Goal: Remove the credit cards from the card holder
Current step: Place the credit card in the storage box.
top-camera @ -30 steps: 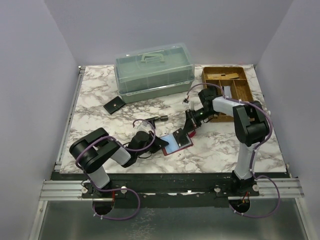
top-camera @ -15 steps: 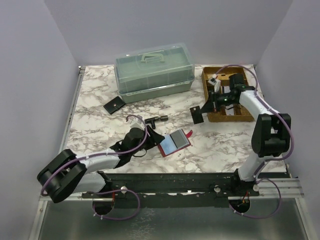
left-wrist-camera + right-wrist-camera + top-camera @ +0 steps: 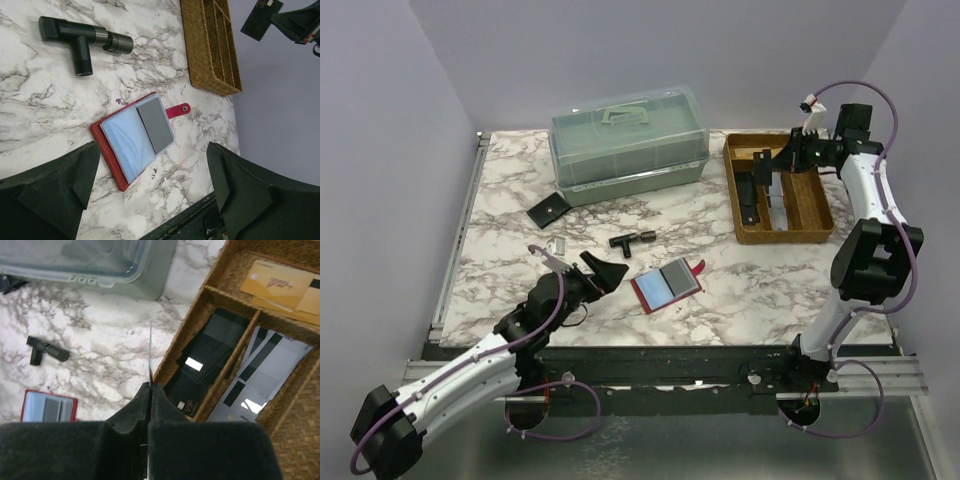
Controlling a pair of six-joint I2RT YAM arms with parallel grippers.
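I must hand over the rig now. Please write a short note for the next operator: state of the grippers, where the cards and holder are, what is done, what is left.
Left gripper: open, empty, beside the red card holder and not touching it. The holder lies open on the table.
Right gripper: shut on a thin card, seen edge-on, raised above the wicker tray.
Done: that card is out, not yet released.
Left: the grey card is in the holder.

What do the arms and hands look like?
Matching pair: left arm and right arm have black joint housings, white link covers, a purple cable looping outside each. The left hand and right hand are black, two blocky matte fingers.
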